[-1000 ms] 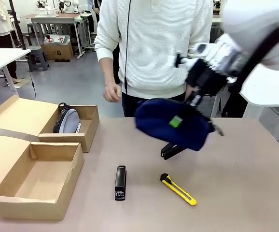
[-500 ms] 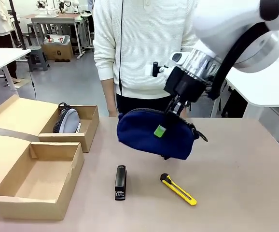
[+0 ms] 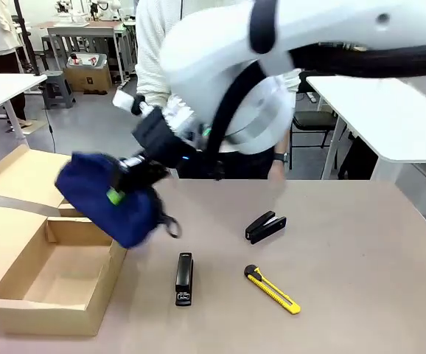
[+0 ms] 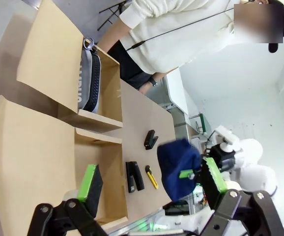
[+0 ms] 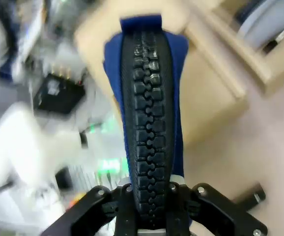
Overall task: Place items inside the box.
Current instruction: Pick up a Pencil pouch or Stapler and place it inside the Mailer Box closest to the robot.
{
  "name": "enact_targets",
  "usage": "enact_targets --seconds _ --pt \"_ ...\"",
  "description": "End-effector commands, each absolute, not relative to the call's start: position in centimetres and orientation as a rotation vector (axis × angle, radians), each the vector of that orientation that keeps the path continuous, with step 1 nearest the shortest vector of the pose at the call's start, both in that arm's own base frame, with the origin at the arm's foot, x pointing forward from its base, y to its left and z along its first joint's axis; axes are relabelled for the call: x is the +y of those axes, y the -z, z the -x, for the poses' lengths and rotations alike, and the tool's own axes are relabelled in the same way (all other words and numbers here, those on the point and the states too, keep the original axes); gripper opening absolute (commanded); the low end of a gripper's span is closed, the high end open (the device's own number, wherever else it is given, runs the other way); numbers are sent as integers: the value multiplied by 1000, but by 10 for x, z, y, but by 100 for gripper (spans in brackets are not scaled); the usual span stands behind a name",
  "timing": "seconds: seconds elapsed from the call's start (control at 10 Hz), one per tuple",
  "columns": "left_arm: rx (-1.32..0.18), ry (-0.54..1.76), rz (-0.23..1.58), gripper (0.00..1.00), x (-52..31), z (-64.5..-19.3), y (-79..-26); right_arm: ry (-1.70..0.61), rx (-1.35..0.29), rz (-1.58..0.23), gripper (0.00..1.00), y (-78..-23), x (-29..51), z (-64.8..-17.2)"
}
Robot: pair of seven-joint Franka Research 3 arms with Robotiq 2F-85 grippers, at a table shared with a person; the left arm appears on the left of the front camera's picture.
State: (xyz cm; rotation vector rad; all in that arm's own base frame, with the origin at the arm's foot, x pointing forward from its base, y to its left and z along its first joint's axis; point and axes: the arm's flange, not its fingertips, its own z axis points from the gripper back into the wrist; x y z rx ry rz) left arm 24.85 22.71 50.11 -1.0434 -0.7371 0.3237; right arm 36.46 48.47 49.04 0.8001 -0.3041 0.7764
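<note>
My right gripper point(image 3: 130, 182) is shut on the zip edge of the navy pouch point(image 3: 104, 195), which hangs tilted above the far right corner of the open tan box point(image 3: 88, 313). In the right wrist view the pouch's black zipper point(image 5: 148, 123) rises from my shut gripper point(image 5: 149, 192), with the box point(image 5: 208, 86) blurred below. One black stapler point(image 3: 184, 278) lies flat near the box, another black stapler point(image 3: 265, 227) sits mid-table, and a yellow-and-black utility knife point(image 3: 272, 289) lies at the front. My left gripper point(image 4: 151, 173) stands open, high above the box point(image 4: 107, 164), holding nothing.
A smaller tan box point(image 3: 128, 210) with a grey item inside stands behind the larger one; it also appears in the wrist views point(image 4: 110, 98) point(image 5: 260, 59). A person in a white sweater point(image 3: 150, 51) stands at the far edge, a hand point(image 3: 278, 174) near the table.
My right arm has swung the pouch left from the table's middle to above the box's far right corner. The mid-table stapler has come back into plain view.
</note>
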Motion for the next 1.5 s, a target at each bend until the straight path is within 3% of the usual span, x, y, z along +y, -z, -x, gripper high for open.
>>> enact_targets --seconds 0.0,0.1,0.4,0.6,0.8,1.0,1.1,1.2,1.4 --pt "-769 -304 1057 100 227 -250 -501 -737 -382 -597 8 -487 510 -360" --pt "-769 -304 1057 100 227 -250 -501 -776 -304 -800 8 -490 485 -365" --pt "-769 -304 1057 100 227 -250 -501 -741 -360 -756 8 -490 499 -359" --pt "-769 -304 1057 100 227 -250 -501 -319 -274 -688 8 -495 566 -329" --pt "-769 -304 1057 100 227 -250 -501 -82 -349 -595 8 -494 608 -280" --pt "-769 -304 1057 100 227 -250 -501 -112 -386 -532 8 -483 640 -251" --pt "-769 -304 1057 100 227 -250 -501 -287 -548 -588 8 -493 648 -250" --pt "-769 -304 1057 100 227 -250 -501 -179 -353 -664 8 -419 516 -288" --pt "-769 -304 1057 100 227 -250 -501 -224 -409 -650 8 -433 534 -284"
